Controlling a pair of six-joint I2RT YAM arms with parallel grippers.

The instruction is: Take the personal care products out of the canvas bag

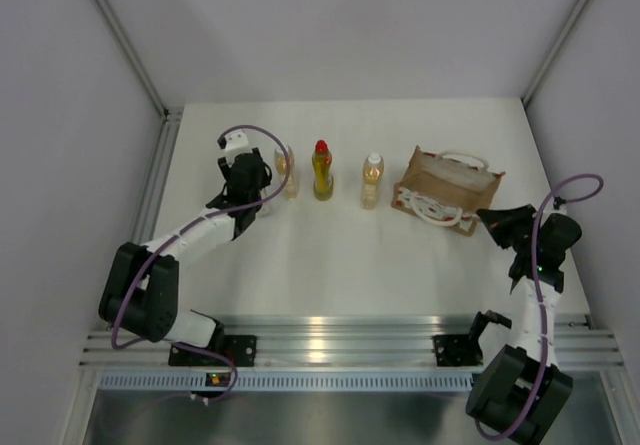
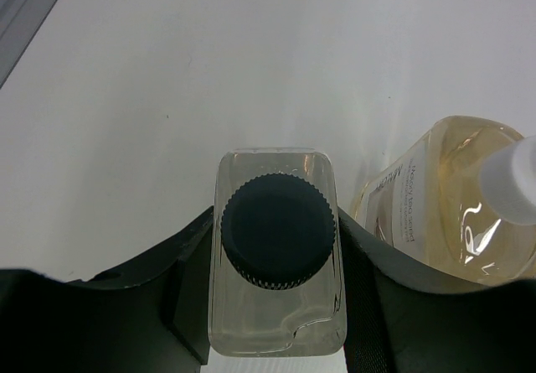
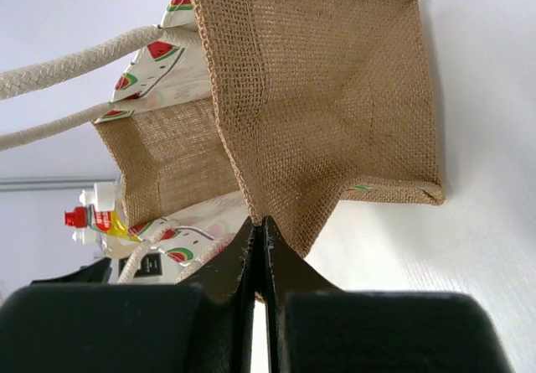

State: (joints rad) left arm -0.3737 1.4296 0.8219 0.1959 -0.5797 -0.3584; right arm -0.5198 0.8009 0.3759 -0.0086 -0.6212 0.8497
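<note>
White tabletop (image 1: 330, 265); left tool (image 2: 276, 239) grips clear bottle (image 2: 276, 327); right tool (image 3: 260, 247) pinches bag (image 3: 335, 96).

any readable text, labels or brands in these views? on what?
Nothing legible.
Label on the amber bottle, left wrist view: printed lines, too blurred to read.
White panel of the canvas bag: watermelon prints only, no words.
On the clear bottle and its dark cap: no text visible.

Rough-woven canvas bag (image 3: 335, 96), glossy bottle (image 2: 278, 251)
</note>
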